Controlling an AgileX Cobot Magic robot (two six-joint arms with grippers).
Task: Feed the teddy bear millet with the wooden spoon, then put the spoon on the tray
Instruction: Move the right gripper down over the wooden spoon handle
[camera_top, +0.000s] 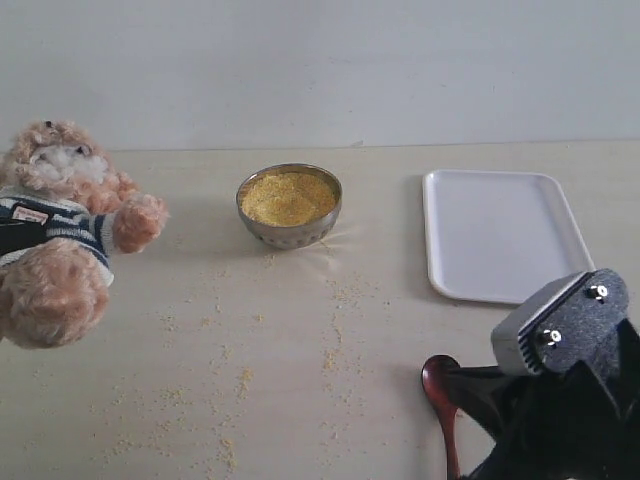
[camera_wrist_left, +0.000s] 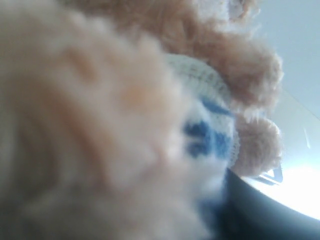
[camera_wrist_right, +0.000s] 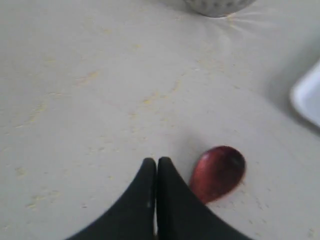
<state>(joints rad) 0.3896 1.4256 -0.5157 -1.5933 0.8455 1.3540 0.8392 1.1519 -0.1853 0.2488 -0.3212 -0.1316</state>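
Note:
The teddy bear (camera_top: 60, 230) leans at the far left, its fur and striped shirt (camera_wrist_left: 210, 135) filling the left wrist view. My left gripper is shut on the teddy bear; one dark finger (camera_wrist_left: 265, 215) presses against the shirt. The millet (camera_top: 288, 197) is heaped in a metal bowl (camera_top: 290, 235) at the middle. The wooden spoon (camera_top: 440, 385) lies on the table at the lower right. My right gripper (camera_wrist_right: 157, 162) is shut with nothing in it, just beside the spoon's bowl (camera_wrist_right: 218, 172); its finger hides the handle in the right wrist view. The white tray (camera_top: 495, 232) lies empty at the right.
Loose millet specks (camera_top: 240, 378) are scattered over the table in front of the bowl. The right arm's body (camera_top: 570, 400) fills the lower right corner. A corner of the tray (camera_wrist_right: 307, 97) and the bowl's base (camera_wrist_right: 217, 6) show in the right wrist view.

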